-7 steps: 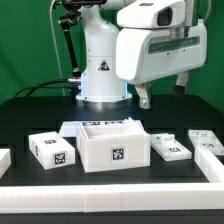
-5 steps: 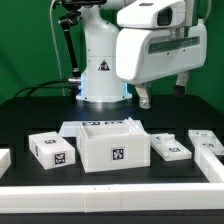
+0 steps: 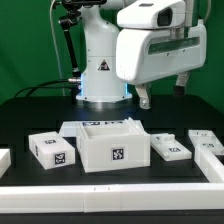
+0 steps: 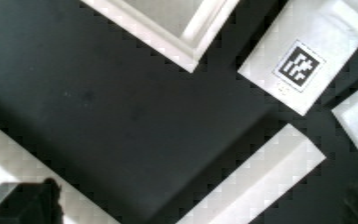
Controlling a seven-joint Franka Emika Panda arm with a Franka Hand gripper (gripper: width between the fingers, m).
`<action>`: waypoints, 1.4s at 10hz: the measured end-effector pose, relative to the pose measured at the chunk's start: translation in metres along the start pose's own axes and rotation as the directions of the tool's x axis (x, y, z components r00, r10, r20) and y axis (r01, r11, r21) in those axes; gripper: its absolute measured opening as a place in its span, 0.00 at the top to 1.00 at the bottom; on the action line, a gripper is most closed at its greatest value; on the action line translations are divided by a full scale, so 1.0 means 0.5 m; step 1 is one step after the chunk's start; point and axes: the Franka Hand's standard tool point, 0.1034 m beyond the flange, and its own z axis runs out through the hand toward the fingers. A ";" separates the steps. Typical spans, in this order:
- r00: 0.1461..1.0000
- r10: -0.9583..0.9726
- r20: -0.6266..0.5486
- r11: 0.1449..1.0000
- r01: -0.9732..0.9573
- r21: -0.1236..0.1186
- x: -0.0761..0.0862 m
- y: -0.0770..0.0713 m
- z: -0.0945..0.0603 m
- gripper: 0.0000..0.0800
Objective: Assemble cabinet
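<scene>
Gripper [image 4: 194, 207] jaws stood apart and empty, well above the black table [image 3: 30, 112], likely poised to choose a part, while the cabinet [image 3: 114, 152] sat open-topped on it between loose tagged blocks [image 3: 52, 150].

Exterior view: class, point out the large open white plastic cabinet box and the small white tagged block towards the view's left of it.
Large white plastic cabinet box [image 3: 98, 157]: exterior view, front wall beside the tag.
Small white tagged block [image 3: 45, 144]: exterior view, top face.
</scene>
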 end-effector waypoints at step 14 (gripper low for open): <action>0.765 -0.644 -0.011 0.764 0.643 -0.040 -0.181 -0.047 0.090 0.00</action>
